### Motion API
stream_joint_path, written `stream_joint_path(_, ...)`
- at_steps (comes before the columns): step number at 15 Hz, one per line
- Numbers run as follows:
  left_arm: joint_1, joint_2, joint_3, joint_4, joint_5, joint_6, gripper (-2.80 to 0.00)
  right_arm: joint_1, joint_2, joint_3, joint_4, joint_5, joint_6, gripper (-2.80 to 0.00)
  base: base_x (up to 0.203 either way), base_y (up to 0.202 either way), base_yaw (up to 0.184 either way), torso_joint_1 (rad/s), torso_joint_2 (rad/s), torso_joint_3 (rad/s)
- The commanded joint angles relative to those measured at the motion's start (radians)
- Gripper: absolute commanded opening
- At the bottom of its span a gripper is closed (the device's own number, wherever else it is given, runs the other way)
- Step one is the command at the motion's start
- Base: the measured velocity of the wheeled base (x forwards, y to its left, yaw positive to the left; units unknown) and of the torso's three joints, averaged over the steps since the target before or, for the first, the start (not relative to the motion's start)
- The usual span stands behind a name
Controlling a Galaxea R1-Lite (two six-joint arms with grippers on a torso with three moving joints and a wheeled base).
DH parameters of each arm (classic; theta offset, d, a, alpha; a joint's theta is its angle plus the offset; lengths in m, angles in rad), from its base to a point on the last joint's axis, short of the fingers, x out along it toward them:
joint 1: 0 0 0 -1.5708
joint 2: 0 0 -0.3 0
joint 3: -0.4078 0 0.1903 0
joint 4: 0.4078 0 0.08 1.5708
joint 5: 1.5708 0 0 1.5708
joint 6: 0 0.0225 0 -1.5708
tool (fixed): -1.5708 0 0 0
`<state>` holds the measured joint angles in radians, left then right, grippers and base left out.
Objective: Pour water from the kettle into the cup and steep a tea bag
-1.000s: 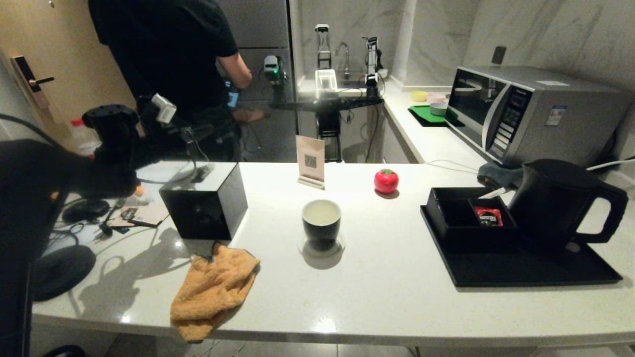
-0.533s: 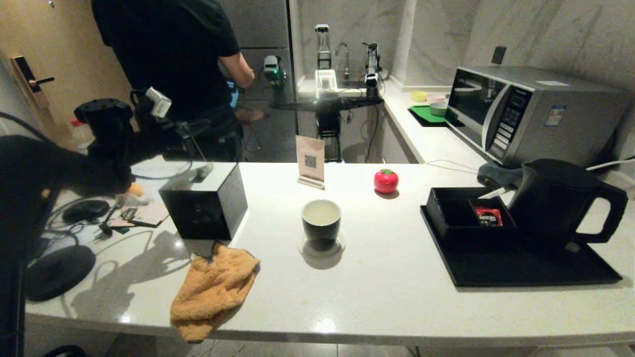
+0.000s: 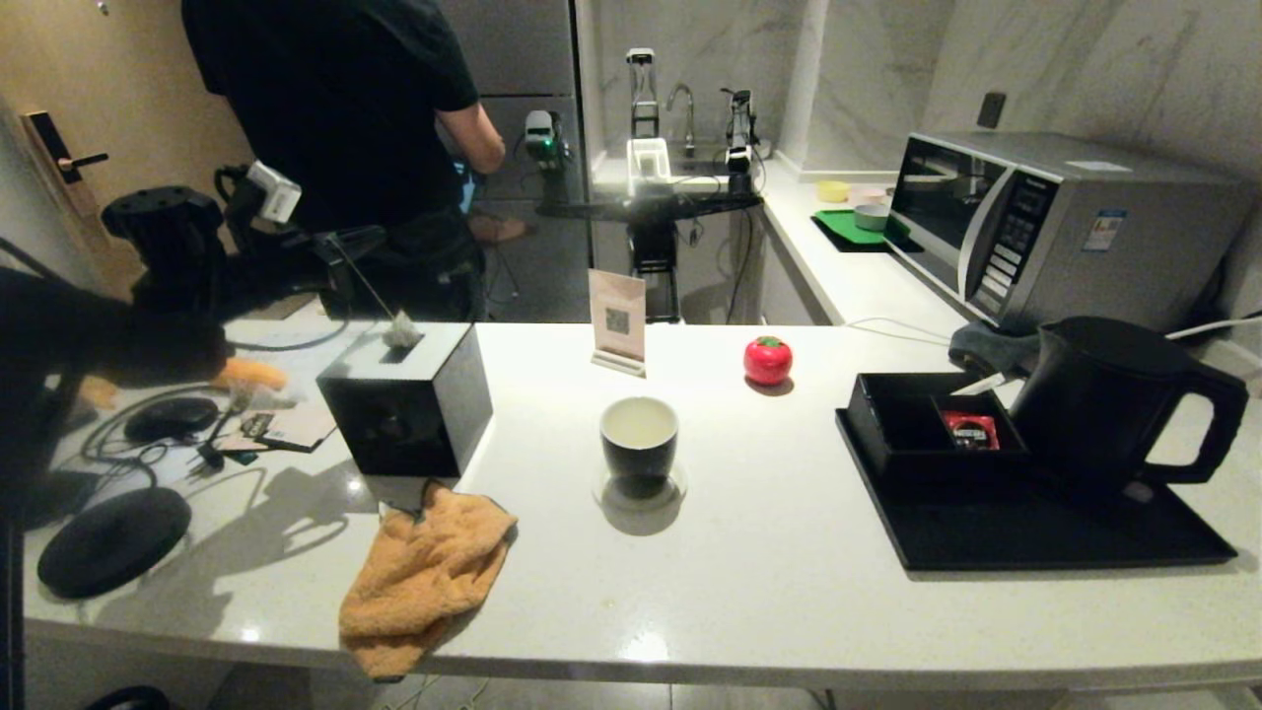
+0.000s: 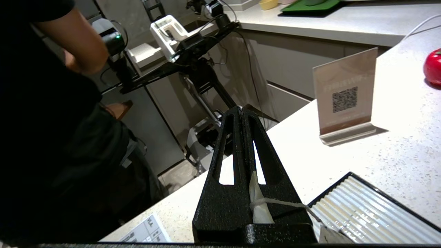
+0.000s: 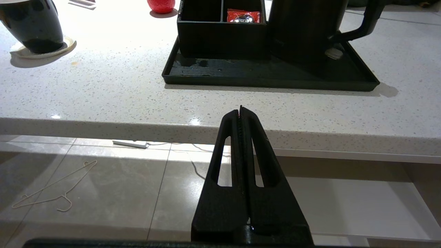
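A: Where do things stand?

B: The kettle (image 3: 1104, 404) sits on the black tray (image 3: 1035, 537) near the counter's (image 3: 769, 592) right edge. The cup (image 3: 639, 441) stands mid-counter on a clear coaster (image 3: 639, 490), with what looks like pale liquid in it.

A: And the grippers?

B: The left gripper (image 4: 242, 112) is up over the counter's back left corner, jaws pressed together on a tea bag's string (image 4: 282, 204), with the paper tag caught between the fingers. The right gripper (image 5: 240, 111) is shut on nothing, parked below the front edge.

A: What could go wrong?

B: I'd judge the bag (image 3: 400, 333), dangling just above the black tissue box (image 3: 406, 399), might snag on the box slot or swing wide of the cup as the arm travels. A thin string pinch could also slip.

A: Do the views differ?

B: The head view shows the bag hanging; the left wrist view shows the pinched string and tag, but only part of the bag. The right wrist view alone shows wet patches on the tray.
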<state>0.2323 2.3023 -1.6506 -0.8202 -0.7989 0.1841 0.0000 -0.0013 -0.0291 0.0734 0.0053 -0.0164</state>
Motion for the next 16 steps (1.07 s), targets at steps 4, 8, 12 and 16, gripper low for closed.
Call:
stream_joint_path(4, 0.012, -0.003, -0.001, -0.009, -0.011, 0.000, -2.80, 0.000, 0.001, 0.000, 0.000, 0.001, 0.000, -2.80, 0.000, 0.000, 0.000, 0.000, 0.00, 0.000)
stream_joint_path(8, 0.010, -0.004, -0.001, -0.010, -0.009, 0.000, 0.00, 0.000, 0.001, 0.000, 0.000, 0.001, 0.000, -2.80, 0.000, 0.000, 0.000, 0.000, 0.00, 0.000)
stream_joint_path(12, 0.016, -0.009, 0.000, -0.010, -0.008, 0.014, 0.00, 0.000, 0.001, 0.000, 0.000, 0.001, 0.000, -2.80, 0.000, 0.000, 0.000, 0.000, 0.00, 0.000)
stream_joint_path(16, 0.015, -0.013, 0.000, -0.009, -0.008, 0.031, 0.00, 0.000, 0.001, 0.000, 0.000, 0.001, 0.000, -2.80, 0.000, 0.000, 0.000, 0.000, 0.00, 0.000)
